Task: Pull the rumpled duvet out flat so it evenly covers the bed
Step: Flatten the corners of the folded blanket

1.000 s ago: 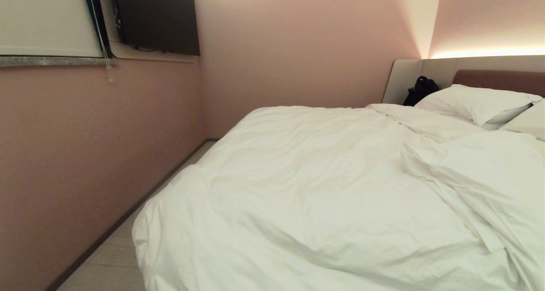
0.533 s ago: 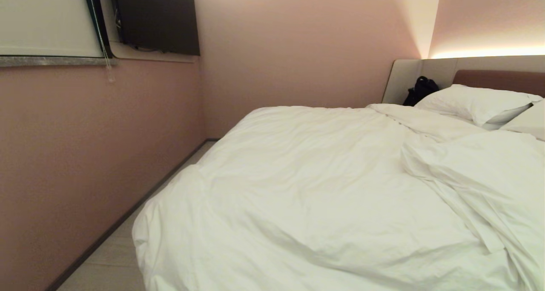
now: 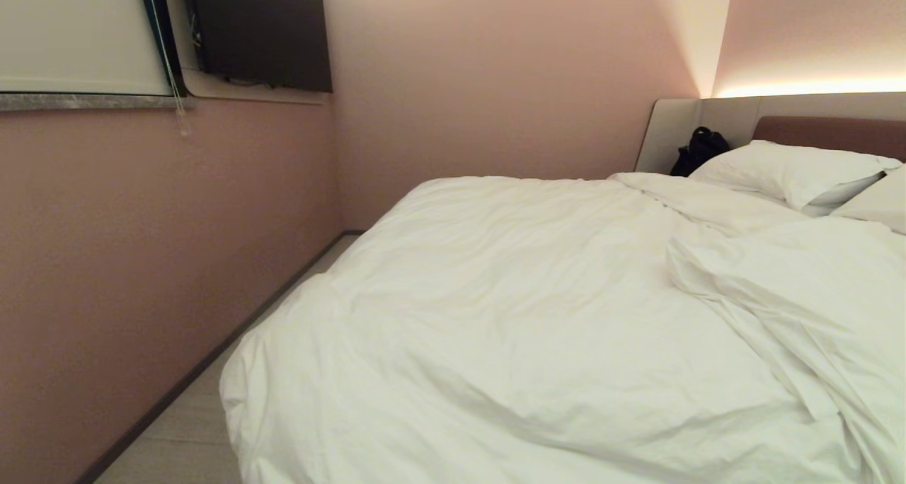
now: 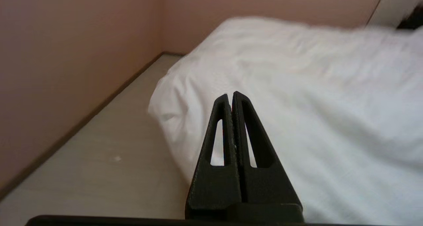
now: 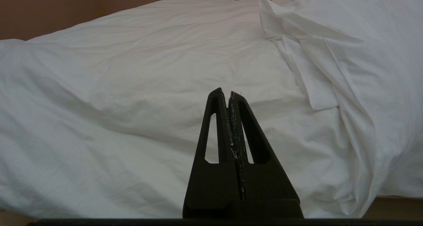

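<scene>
The white duvet [image 3: 538, 314] lies rumpled over the bed, with a thick fold bunched up on the right side [image 3: 800, 286]. The bed's mauve-brown headboard [image 3: 828, 131] shows at the far right. Neither arm is in the head view. My left gripper [image 4: 230, 95] is shut and empty, held short of the duvet's near left corner [image 4: 172, 103] and pointing at it. My right gripper [image 5: 224, 93] is shut and empty too, in front of the duvet's [image 5: 132, 87] near side, left of the bunched fold [image 5: 317, 54].
Two white pillows [image 3: 793, 169] lean at the headboard, and a black bag [image 3: 697, 149] sits beside them. A pink wall [image 3: 141, 257] runs close along the bed's left side, leaving a narrow strip of pale floor [image 3: 191, 427]. A dark screen [image 3: 262, 31] hangs high on that wall.
</scene>
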`<state>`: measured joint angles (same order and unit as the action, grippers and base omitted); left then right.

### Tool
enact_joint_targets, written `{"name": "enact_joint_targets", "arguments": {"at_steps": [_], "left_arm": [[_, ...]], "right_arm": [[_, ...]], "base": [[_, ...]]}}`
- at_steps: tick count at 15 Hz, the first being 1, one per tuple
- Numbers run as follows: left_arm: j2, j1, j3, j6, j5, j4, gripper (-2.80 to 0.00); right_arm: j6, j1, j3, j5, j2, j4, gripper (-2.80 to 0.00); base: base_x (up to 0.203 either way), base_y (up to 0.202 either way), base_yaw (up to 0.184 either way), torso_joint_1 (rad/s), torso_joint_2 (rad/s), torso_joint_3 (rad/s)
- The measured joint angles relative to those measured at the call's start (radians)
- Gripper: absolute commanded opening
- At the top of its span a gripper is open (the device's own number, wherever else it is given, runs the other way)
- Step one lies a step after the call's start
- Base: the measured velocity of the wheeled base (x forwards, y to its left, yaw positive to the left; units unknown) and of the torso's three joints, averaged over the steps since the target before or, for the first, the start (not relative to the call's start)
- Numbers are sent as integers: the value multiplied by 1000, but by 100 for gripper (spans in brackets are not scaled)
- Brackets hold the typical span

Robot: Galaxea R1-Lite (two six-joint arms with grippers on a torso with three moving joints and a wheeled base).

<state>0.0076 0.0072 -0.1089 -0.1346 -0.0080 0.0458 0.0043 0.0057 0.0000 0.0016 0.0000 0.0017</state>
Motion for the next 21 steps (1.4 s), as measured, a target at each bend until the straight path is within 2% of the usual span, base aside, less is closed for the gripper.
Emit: {"name": "enact_joint_targets", "arguments": {"at_steps": [3,7,9,11,14,16,18,21], "left_arm": [[105,-8,-119,-147,-16,97,-280],[428,-47,-202,-363,-84,117,-280],[639,-58,-231,-423,-128,98,-280],[857,-58,-247,-450,-153,46,-280],[1171,-7,-263,-469,-189,-107,-280],[1313,86,-277,-445,-243,-210,-280],[1405,190,-302,-373,-318,-247,-280],[1488,316,-342,-192,-428,-256,-280]], "right_arm": [[0,0,0,0,0,0,-280],[0,0,0,-1,0,0,-280],[1,0,0,0,0,0,-280],[1,0,0,0,0,0,-280],[2,0,0,0,0,0,-280],[2,0,0,0,0,0,-280],[2,0,0,-1,0,0,-280],[2,0,0,0,0,0,-280]], "base": [[0,0,0,0,0,0],[0,0,0,0,0,0],[0,0,0,0,0,0],[0,0,0,0,0,0],[0,0,0,0,0,0],[0,0,0,0,0,0],[0,0,0,0,0,0],[0,0,0,0,0,0]]}}
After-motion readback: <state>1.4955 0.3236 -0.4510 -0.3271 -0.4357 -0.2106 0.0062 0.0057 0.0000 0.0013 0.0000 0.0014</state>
